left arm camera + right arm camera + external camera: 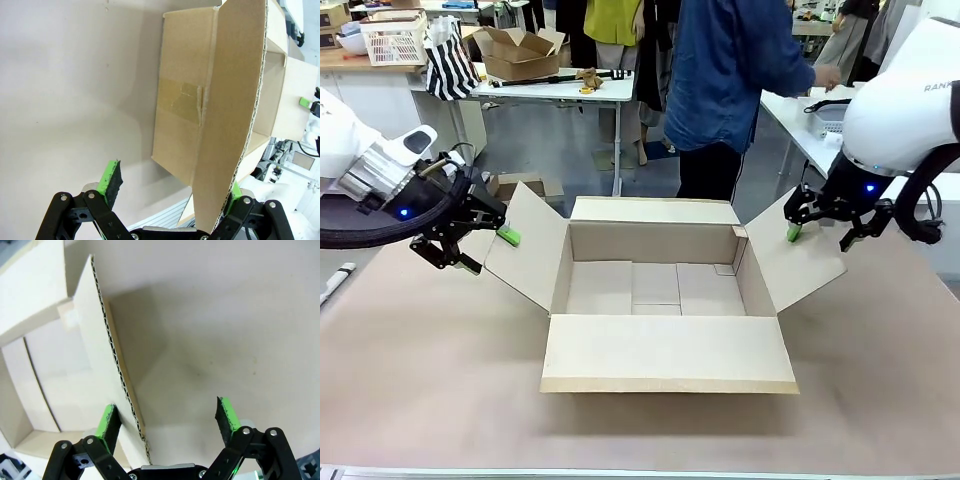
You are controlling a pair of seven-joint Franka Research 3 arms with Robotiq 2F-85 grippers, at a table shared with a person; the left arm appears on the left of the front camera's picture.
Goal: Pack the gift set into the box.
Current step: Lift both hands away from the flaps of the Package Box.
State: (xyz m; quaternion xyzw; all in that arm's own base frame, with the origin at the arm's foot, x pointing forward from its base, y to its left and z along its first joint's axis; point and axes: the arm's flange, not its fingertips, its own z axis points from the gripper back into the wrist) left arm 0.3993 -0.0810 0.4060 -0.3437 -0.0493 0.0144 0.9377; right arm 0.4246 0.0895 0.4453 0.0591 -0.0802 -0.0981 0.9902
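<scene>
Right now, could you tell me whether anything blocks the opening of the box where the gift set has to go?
Nothing visible does. The four flaps of the box are spread outward and its opening is unobstructed. The left gripper and right gripper, both open, each straddle a side flap's edge, outside the opening.

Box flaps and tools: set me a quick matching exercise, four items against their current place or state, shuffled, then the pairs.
1 left tool
2 right tool
3 near flap
4 person

a folded out toward the robot
b open, astride the right flap
c standing beyond the far flap
d open, astride the left flap

Pairs: 1-d, 2-b, 3-a, 4-c
</scene>
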